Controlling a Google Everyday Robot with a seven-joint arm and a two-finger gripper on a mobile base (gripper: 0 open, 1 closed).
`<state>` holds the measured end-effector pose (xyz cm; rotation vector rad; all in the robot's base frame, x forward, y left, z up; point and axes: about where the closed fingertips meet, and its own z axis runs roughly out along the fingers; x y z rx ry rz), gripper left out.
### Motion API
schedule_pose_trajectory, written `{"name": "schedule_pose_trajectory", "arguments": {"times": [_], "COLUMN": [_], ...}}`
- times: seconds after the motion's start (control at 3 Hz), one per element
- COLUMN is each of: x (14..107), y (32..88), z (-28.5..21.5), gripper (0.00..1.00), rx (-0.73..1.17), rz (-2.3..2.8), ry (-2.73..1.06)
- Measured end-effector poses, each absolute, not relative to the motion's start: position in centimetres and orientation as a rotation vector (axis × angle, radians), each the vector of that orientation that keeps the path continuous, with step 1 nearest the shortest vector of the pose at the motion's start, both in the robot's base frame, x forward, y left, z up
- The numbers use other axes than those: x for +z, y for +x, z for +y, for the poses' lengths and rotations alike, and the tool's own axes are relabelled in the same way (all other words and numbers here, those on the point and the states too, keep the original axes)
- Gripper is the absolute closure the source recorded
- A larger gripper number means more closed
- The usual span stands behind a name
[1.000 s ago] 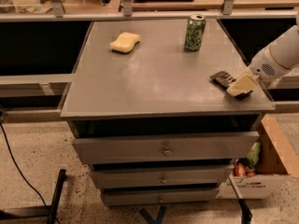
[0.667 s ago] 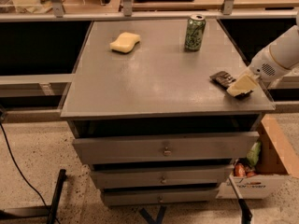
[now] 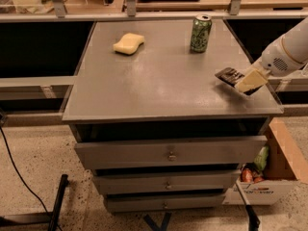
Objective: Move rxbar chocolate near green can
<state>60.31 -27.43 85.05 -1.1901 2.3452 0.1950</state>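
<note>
A: Layout, left to right?

B: Yellow sponge (image 3: 128,43) sits well left of the green can (image 3: 200,33), which stands upright. Rxbar chocolate (image 3: 228,75) hangs tilted, right of the can and in front of it, well apart. Gripper (image 3: 250,81) is at the bar's right end. Holding it.

A: Step?

B: Pickup, I judge. Next it needs a carry back-left to the can. The bar's long axis slants, its free end pointing left, roughly canward.

Cream tool (image 3: 250,81) hangs by dark rxbar chocolate (image 3: 228,74); green can (image 3: 200,34) pale-mottled, sponge (image 3: 128,43) yellow.
</note>
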Motion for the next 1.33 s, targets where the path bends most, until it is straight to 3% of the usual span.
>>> {"name": "schedule_pose_trajectory", "arguments": {"times": [1.33], "x": [88.4], "y": [63.9], "z": [-26.7], "gripper": [1.0], "rx": [0.167], "rz": [2.257], "ry": [-1.193]}}
